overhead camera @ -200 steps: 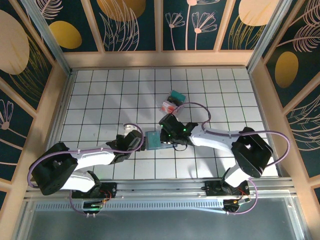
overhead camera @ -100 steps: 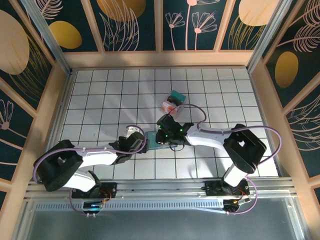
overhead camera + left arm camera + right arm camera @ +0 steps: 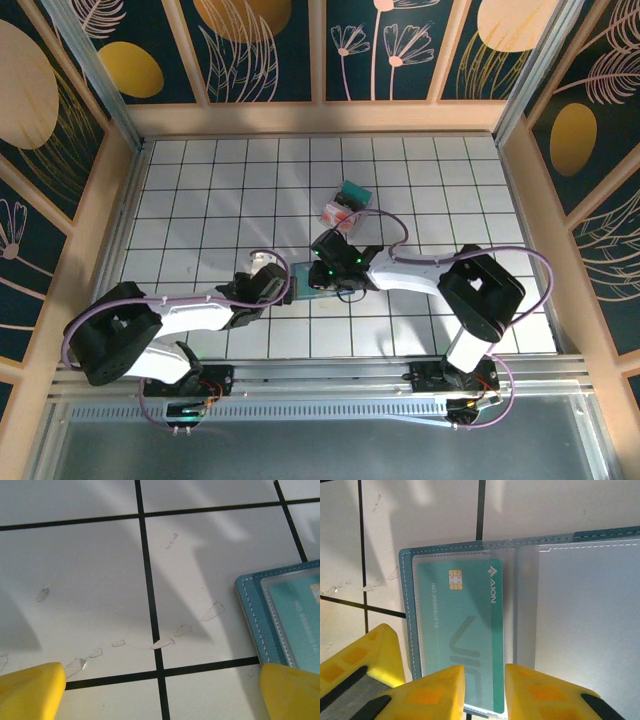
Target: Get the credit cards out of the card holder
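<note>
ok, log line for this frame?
card holder: open | teal card: in sleeve | loose cards: none on table | left end effector: open, beside holder | right end effector: jaws slightly apart over teal card's edge

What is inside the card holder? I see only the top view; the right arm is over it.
Observer: The right wrist view shows one teal credit card with a chip, in a clear sleeve of the card holder.
Operator: Is it gripped?
Observer: The right claw stands slightly apart over the card's near edge; a grip I cannot confirm.
Operator: And the other arm?
Observer: The left claw is wide open beside the holder's corner.
</note>
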### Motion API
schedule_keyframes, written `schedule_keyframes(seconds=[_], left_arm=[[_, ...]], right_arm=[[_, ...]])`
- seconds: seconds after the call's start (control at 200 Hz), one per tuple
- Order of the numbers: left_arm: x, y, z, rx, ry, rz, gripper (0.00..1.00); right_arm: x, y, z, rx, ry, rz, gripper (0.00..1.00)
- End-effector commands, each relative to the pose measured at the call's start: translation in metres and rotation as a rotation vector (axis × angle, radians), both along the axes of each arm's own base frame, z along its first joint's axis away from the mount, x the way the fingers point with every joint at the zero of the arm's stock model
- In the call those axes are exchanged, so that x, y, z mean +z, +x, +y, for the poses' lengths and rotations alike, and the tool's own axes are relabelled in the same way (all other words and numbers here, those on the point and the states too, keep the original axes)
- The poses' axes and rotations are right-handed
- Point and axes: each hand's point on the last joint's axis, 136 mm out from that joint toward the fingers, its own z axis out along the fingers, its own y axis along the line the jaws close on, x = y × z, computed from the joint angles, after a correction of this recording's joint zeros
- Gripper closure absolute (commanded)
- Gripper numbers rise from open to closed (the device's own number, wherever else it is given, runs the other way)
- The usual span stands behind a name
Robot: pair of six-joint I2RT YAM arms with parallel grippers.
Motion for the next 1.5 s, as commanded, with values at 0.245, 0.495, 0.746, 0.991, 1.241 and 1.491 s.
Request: schedule_keyframes(seconds=[0.245,0.495,0.746,0.991,1.241,1.491], left_arm=[[-0.008,0.001,-0.001,0.006,0.037,0.021,0.01],[-0.012,0.000,-0.001,-0.004,0.054,0.033,0.01],[-0.018,-0.002,0.001,-0.008,0.074,0.057,0.01],[-0.019,-0.002,0.002,-0.005,0.094,0.064,0.01],[-0.022,-0.005,0.004,-0.007,0.101,0.077,0.01],[-0.024,-0.005,0.001,-0.015,0.101,0.085,0.01]], right_arm=[[-0.008,0.002,0.004,0.015,-0.008,0.014,0.72],[-0.017,-0.001,0.004,0.022,-0.012,0.031,0.70],[-0.011,-0.003,0.014,0.041,0.091,0.044,0.71],[0.006,-0.002,0.020,0.053,0.212,0.034,0.73],[0.023,-0.001,0.027,0.065,0.332,0.019,0.74],[0.029,-0.003,0.031,0.086,0.391,0.018,0.76]])
